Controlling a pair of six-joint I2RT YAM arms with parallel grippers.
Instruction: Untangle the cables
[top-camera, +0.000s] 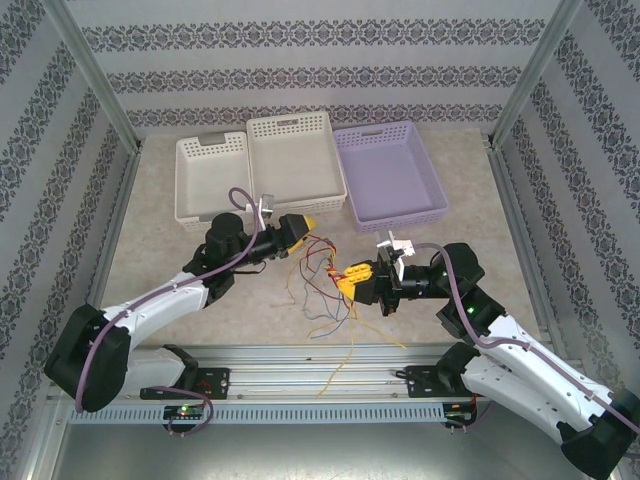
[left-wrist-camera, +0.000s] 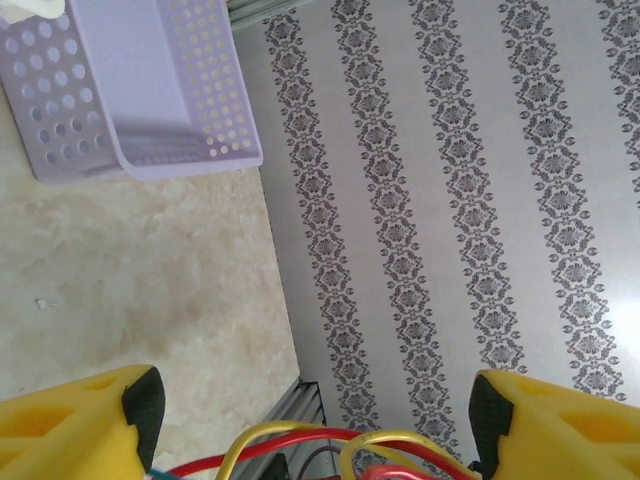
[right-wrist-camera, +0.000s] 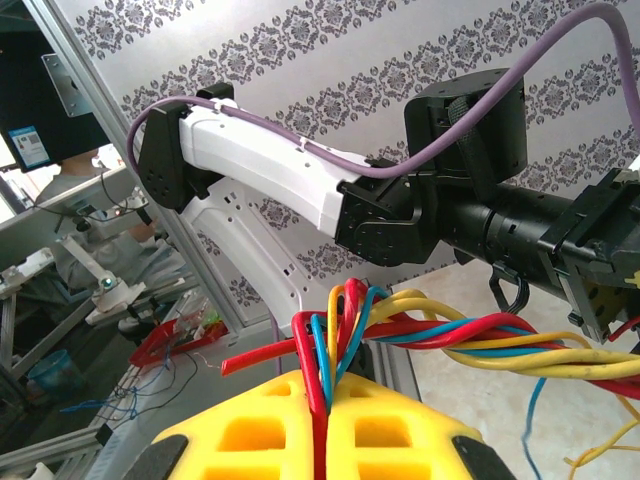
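Cables (top-camera: 322, 272) hang in one red, yellow and blue knot between the arms, loose ends trailing over the table (top-camera: 450, 230) to its near edge, so I judge the untangling barely begun, with no strand separated yet. The right gripper (right-wrist-camera: 328, 400) is clamped tight on the bunch, while the left gripper (left-wrist-camera: 315, 410) stands wide apart with loops lying between its fingers, gripping nothing. Two white baskets (top-camera: 295, 150) and a purple basket (top-camera: 385, 130) sit well behind, out of the way; the crossed strands are the only hindrance.
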